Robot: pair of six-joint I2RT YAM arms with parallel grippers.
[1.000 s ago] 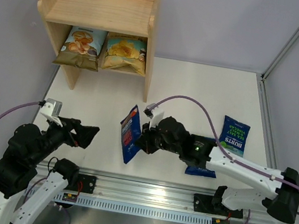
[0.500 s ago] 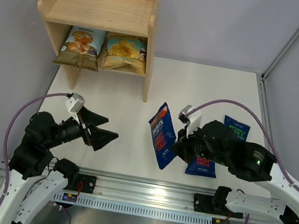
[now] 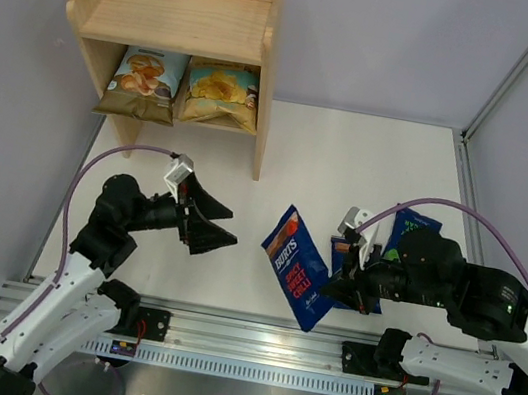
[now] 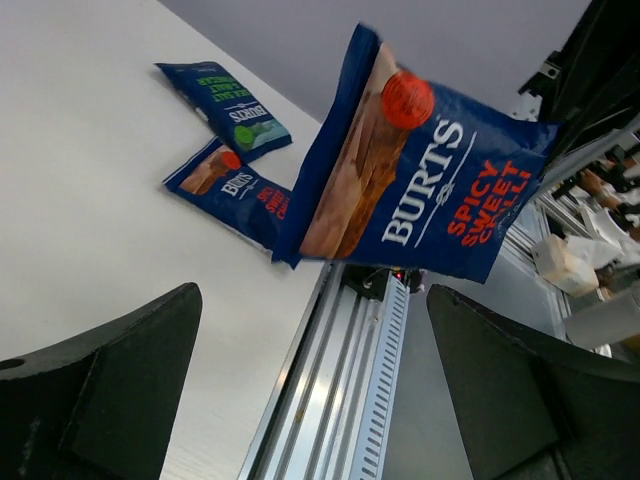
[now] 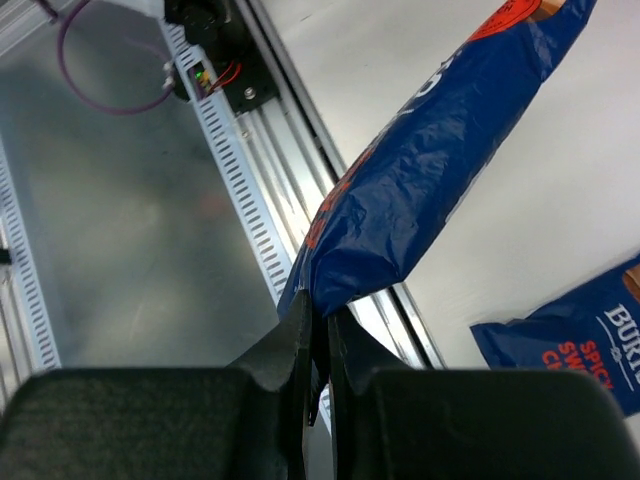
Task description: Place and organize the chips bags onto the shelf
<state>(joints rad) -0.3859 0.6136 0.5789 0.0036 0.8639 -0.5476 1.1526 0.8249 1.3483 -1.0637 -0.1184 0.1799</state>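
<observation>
The right claw (image 5: 318,330) is pressed together on the lower corner seam of a dark-blue Burts bag with red lettering (image 3: 300,275), holding it tilted in the air with nothing under it, between the two arms and above the near part of the counter (image 3: 351,161). Facing it, the left claw (image 3: 233,228) is spread wide and holds nothing, and its wrist view shows the bag's printed face up and to the right of the gap's centre. This looks like a handover: the next move would call for the left claw to advance onto the bag's free upper edge and pinch it, with the right claw letting go only after that. A second red-lettered Burts bag (image 4: 235,195) and the green-lettered bag (image 4: 222,105) lie flat on the counter beside the right arm, well apart from the shelf (image 3: 173,15). Its lower tier holds the light-blue Cassava bag (image 3: 143,81) and the yellow bag (image 3: 220,94) side by side, so the top deck, which shows no bags, is likely the open spot. The held bag's low corner hangs over the metal rail (image 3: 260,344) at the counter's near edge, and the shelf's right side panel and raised rim must be cleared.
</observation>
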